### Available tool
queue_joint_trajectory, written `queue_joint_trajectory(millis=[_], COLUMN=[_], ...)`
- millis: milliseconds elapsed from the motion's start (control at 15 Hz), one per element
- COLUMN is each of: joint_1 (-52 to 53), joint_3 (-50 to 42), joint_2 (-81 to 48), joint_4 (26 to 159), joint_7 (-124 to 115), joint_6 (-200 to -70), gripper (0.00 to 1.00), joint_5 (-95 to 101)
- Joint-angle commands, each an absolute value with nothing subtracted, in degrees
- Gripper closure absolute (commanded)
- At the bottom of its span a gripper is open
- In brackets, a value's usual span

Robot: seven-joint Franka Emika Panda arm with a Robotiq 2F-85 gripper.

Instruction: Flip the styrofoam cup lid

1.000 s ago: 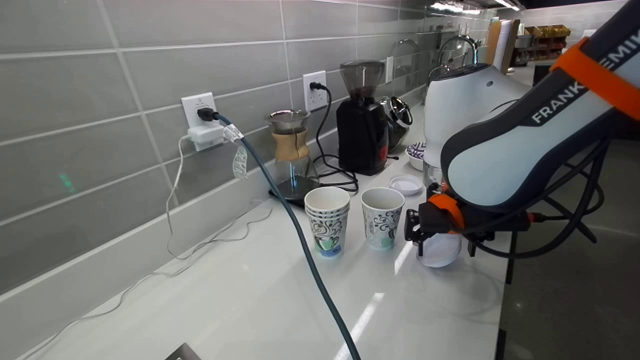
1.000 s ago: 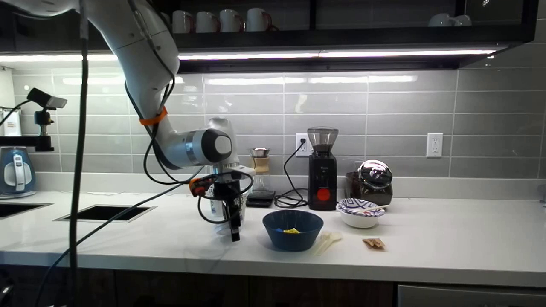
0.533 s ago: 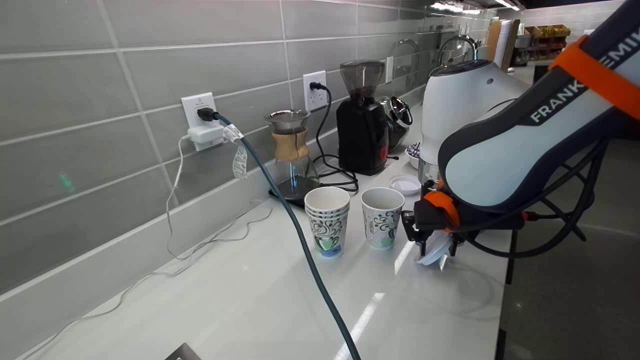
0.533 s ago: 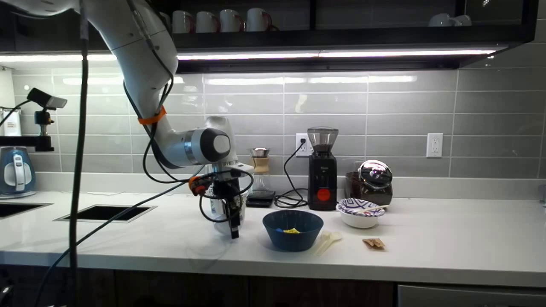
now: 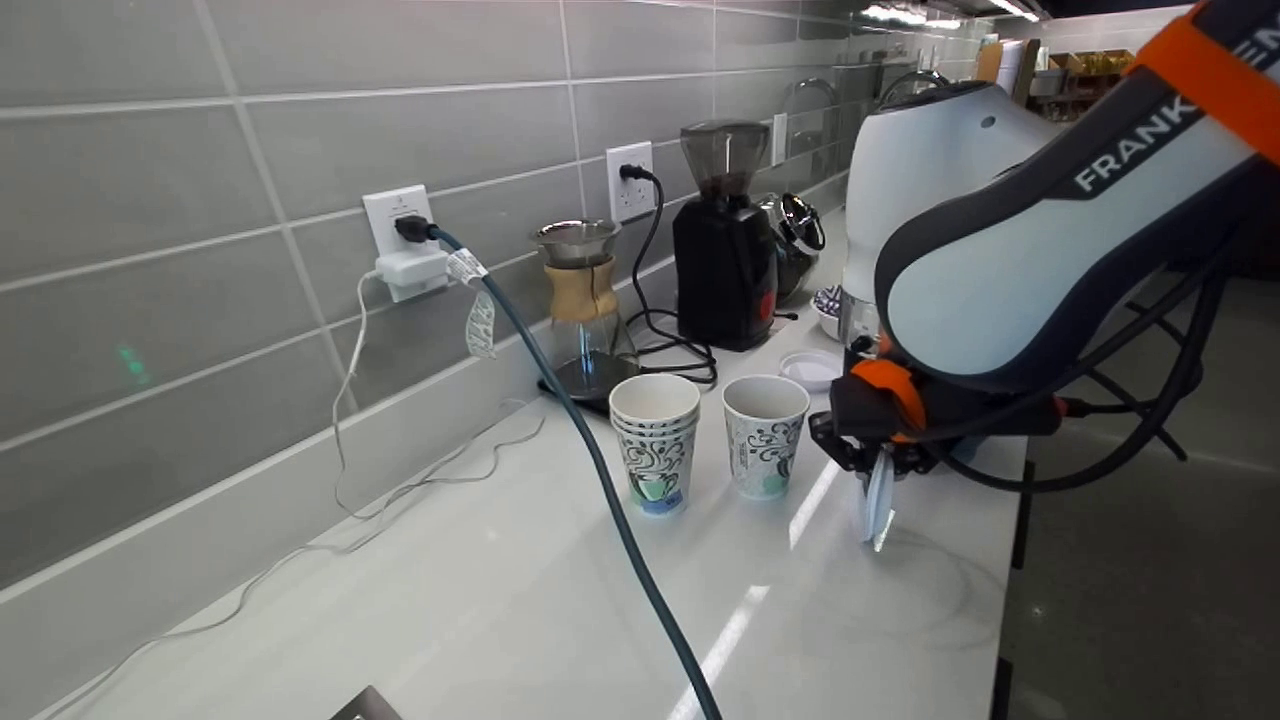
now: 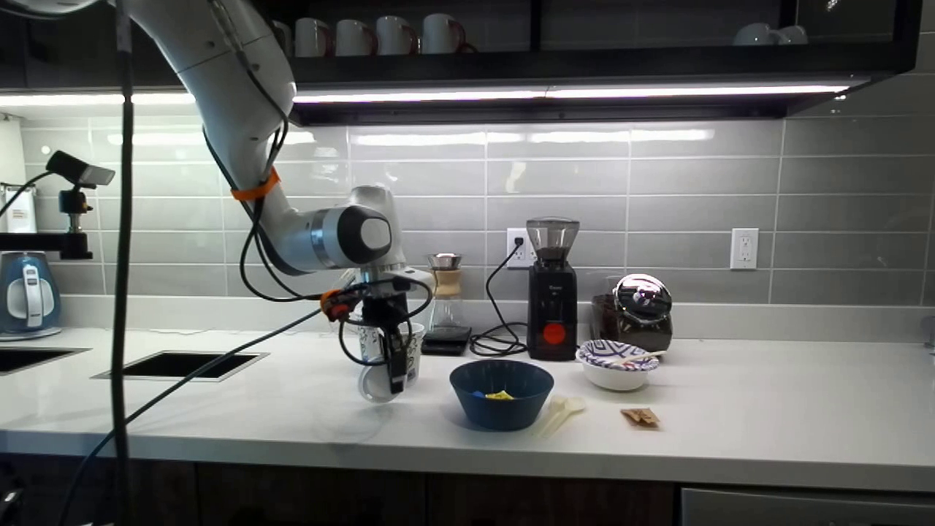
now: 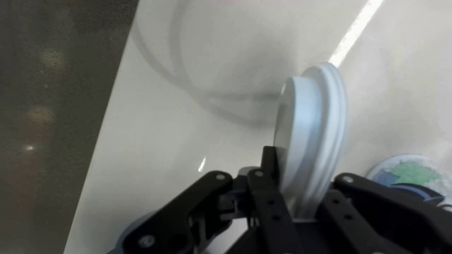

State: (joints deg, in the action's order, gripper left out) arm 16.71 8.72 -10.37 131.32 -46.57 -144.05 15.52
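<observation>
The white styrofoam cup lid (image 7: 316, 116) stands on edge, almost vertical, between the fingers of my gripper (image 7: 300, 167). One black finger (image 7: 269, 158) presses on its flat face; the far fingertip is hidden behind the rim. In an exterior view the lid (image 5: 877, 505) hangs edge-on below the gripper (image 5: 882, 465), close over the counter. Whether its lower edge touches the surface I cannot tell. From the front, the lid (image 6: 376, 385) shows as a round disc beside the gripper (image 6: 397, 386), which is shut on it.
Stacked patterned cups (image 5: 655, 440) and a single cup (image 5: 765, 435) stand beside the gripper. Another white lid (image 5: 810, 370) lies farther back. A dark blue bowl (image 6: 502, 394) is nearby, with plastic cutlery (image 6: 561, 415) next to it. A thick cable (image 5: 600, 450) crosses the counter.
The gripper's fingers have closed on the lid and risen a little. The lid has swung from lying nearly flat, through a tilt, to standing on edge.
</observation>
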Motion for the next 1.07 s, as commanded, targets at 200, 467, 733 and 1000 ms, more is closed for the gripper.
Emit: queue_joint_trajectory(millis=[200,467,733,1000], joint_1=[16.99,17.14,19.18,21.2], joint_3=[9.53,11.3,13.41,13.56], joint_2=[-1.74,-4.65,-10.48,-16.08], joint_4=[132.77,128.53,124.09,120.7], joint_7=[-50.0,-58.83,-68.18,-71.53], joint_6=[-125.72,-115.62,-111.06,-111.86], gripper=[0.99,0.99,0.99,0.9], joint_5=[18.74,30.16,40.84,45.92])
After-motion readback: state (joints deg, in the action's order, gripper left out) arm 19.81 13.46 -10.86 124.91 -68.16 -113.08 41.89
